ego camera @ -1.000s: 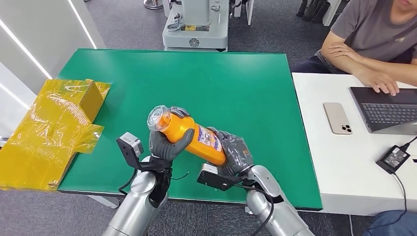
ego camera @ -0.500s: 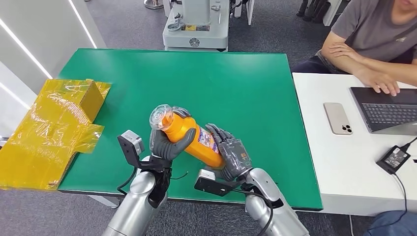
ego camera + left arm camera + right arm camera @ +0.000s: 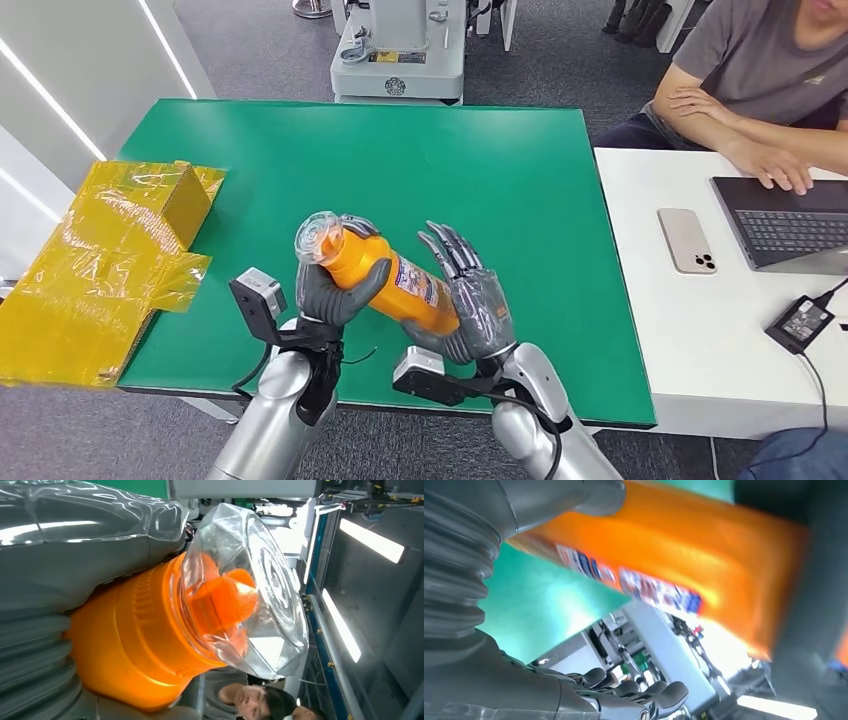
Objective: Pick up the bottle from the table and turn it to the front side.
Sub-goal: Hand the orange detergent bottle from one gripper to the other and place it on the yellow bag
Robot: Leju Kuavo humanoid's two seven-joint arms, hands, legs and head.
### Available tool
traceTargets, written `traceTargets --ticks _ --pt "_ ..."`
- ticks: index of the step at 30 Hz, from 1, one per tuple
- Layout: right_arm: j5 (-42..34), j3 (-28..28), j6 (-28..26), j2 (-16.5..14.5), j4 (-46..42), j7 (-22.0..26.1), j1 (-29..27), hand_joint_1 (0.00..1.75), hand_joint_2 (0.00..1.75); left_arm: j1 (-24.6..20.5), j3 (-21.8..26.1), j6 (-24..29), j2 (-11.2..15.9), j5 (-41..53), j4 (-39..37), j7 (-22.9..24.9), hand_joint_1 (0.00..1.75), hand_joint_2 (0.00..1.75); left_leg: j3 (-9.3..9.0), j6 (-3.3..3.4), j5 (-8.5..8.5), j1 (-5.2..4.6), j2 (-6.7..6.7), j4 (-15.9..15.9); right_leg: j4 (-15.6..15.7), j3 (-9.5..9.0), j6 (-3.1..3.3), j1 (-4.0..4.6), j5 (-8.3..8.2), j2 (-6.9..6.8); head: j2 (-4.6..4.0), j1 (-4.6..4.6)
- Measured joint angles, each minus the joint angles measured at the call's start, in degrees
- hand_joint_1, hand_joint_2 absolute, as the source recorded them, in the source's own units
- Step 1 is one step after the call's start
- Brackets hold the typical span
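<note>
1. Spreading across the middle of the head view, the green table (image 3: 480,170) is the largest thing, with a white desk (image 3: 680,340) butted against its right side.
2. At the table's left edge lies a yellow wrapped box (image 3: 110,260), its film crinkled and part of it hanging past the edge.
3. A person (image 3: 760,80) sits at the far right with one hand on a laptop (image 3: 790,225); a phone (image 3: 687,240) lies face down just beside the laptop, and a black power adapter (image 3: 798,322) rests nearer the desk's front.
4. The orange bottle (image 3: 395,285) is held off the table above its near edge, tilted, with its clear cap (image 3: 320,238) pointing up and to the left and its printed label facing upward.
5. The left hand (image 3: 335,285) grips the bottle just below the cap, fingers wrapped around the neck; in the left wrist view the bottle (image 3: 145,645) sits pressed against the grey thumb with the clear cap (image 3: 250,590) sticking out beyond it.
6. The right hand (image 3: 468,300) has its fingers straightened and spread apart, not closed on the bottle; its palm lies against the bottle's lower end. In the right wrist view the bottle (image 3: 704,550) lies across the thumb.
</note>
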State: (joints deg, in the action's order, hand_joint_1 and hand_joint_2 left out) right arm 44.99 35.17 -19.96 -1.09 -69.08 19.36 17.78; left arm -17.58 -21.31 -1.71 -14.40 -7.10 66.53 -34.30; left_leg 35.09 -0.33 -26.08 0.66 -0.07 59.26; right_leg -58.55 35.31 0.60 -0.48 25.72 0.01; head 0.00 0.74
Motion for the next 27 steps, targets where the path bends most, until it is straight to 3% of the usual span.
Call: traceTargets --ticks 9,15,22,27 --pt "-3.76 0.09 -7.53 -0.46 -7.67 2.33 -2.5 0.0 1.75 -0.25 0.0 1.1 0.87 6.29 2.92 0.34 1.75 1.75 0.0 0.0 0.0 0.0 0.0 0.0 0.0 0.0 0.0 0.0 0.0 0.0 0.0 0.0" --pt "-3.97 0.45 -10.44 -0.76 -11.46 2.71 -4.84 0.0 1.75 -2.93 0.0 1.22 2.23 10.62 4.69 2.34 1.75 1.75 0.0 0.0 0.0 0.01 0.0 0.0 -0.01 0.0 0.0 0.01 0.0 0.0 0.0 -0.01" --pt "-5.16 0.8 -11.94 -1.4 -13.06 2.85 -6.37 0.0 1.75 -9.07 0.04 2.42 6.51 21.69 6.02 7.44 1.75 1.75 -0.02 -0.05 0.04 0.02 0.0 -0.01 -0.03 0.0 0.01 0.02 -0.01 0.0 0.0 -0.01" --pt "-6.4 0.78 -11.94 -1.6 -13.15 3.27 -6.88 0.0 1.75 -16.56 -0.03 1.22 11.02 30.01 3.35 9.16 1.75 1.75 -0.04 -0.08 0.07 0.02 0.01 0.0 -0.05 0.0 0.03 0.02 -0.02 0.02 0.0 0.0"
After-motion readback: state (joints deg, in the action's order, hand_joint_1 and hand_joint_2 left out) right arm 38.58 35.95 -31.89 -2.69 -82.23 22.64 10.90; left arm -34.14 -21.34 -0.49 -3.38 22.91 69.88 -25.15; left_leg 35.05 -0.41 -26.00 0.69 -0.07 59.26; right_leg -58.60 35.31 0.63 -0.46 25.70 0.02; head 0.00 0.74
